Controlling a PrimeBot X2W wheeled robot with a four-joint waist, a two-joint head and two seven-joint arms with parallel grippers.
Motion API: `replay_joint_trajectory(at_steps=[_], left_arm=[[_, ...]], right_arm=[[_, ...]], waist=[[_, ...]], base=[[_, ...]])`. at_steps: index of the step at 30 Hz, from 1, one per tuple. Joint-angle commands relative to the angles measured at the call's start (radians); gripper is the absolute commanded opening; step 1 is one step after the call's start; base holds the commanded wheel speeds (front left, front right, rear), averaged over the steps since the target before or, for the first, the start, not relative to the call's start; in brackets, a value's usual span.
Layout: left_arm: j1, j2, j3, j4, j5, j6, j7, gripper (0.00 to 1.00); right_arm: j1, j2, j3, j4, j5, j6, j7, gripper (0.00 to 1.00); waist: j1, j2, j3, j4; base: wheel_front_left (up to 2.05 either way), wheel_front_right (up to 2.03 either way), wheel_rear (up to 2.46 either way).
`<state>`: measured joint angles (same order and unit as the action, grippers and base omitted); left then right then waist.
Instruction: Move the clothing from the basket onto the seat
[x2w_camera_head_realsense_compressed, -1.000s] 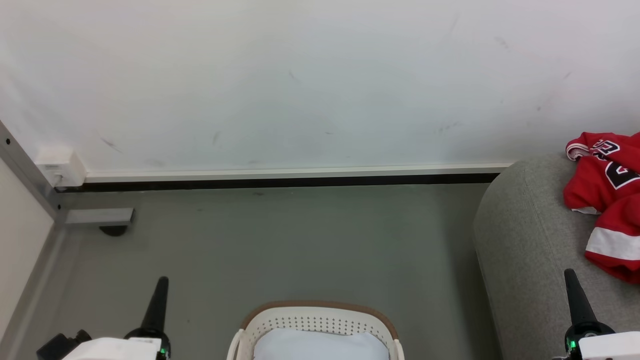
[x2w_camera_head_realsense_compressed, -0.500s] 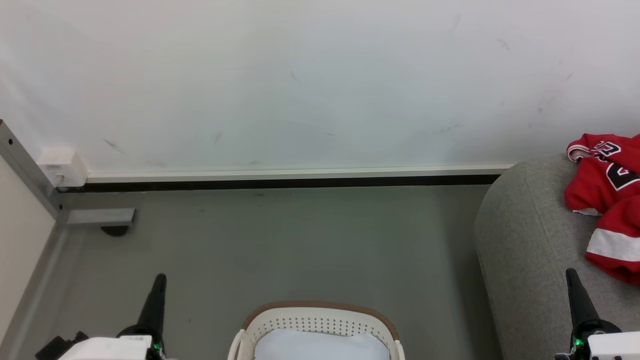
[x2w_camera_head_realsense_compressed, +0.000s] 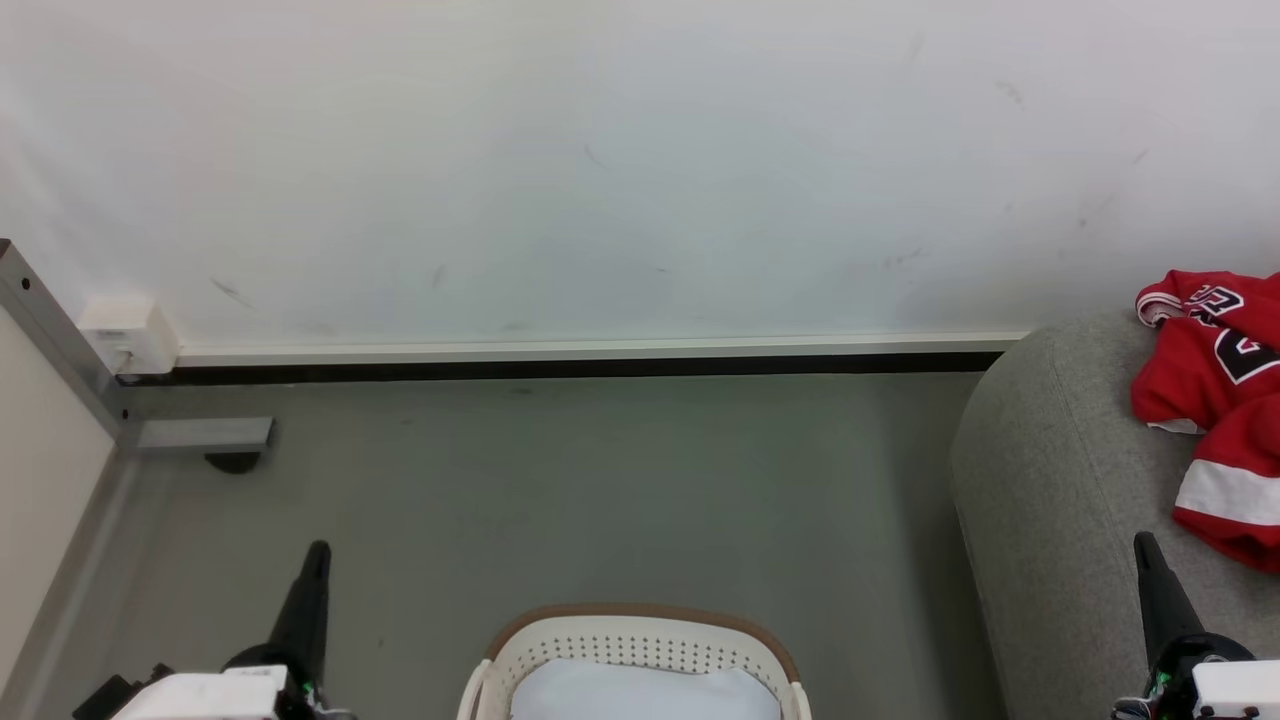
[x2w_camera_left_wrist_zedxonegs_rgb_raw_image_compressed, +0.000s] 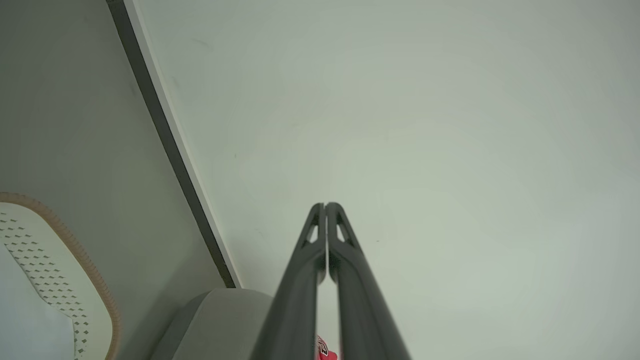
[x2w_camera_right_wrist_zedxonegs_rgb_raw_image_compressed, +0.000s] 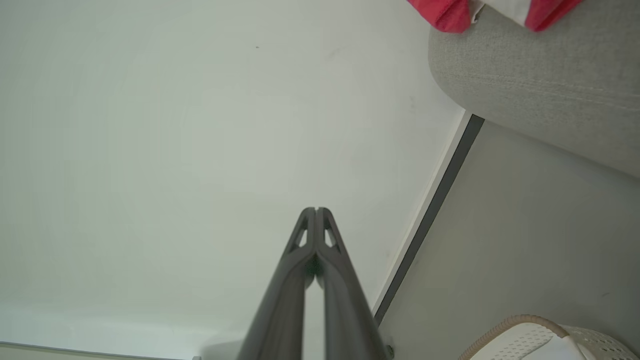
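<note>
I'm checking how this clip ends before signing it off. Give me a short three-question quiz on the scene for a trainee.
1. True or false: the red clothing lies in the basket.
2. In the head view, the grey seat stands on the basket's: A) left B) right C) far side.
3. Fill in: the left gripper and the right gripper are both ____.
Key: 1 false, it lies on the seat. 2 B. 3 shut, holding nothing.
</note>
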<state>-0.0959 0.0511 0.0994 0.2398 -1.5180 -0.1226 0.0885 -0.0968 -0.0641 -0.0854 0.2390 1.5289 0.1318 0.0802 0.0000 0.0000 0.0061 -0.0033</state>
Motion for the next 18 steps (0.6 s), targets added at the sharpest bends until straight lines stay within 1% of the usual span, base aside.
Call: replay_joint_trajectory(at_steps=[1,14,18], left_arm=[[-0.011,0.003,0.007,0.0,-0.014,-0.003,0.006,0.0],[-0.018,0.0,0.018,0.007,-0.101,-0.012,0.028,0.0],[-0.017,0.0,0.017,0.006,-0.101,-0.011,0.03,0.0]], right_arm=[[-0.01,-0.001,-0.006,0.002,0.018,-0.002,0.005,0.0],[-0.016,0.007,-0.021,0.007,0.095,-0.002,0.028,0.0],[-0.016,0.008,-0.022,0.007,0.092,-0.002,0.029,0.0]], waist=[[0.0,0.0,0.0,0.0],[0.0,0.0,-0.003,0.003],[0.0,0.0,-0.003,0.003]], base=[[0.0,0.0,0.0],[0.0,0.0,0.0],[0.0,0.0,0.0]])
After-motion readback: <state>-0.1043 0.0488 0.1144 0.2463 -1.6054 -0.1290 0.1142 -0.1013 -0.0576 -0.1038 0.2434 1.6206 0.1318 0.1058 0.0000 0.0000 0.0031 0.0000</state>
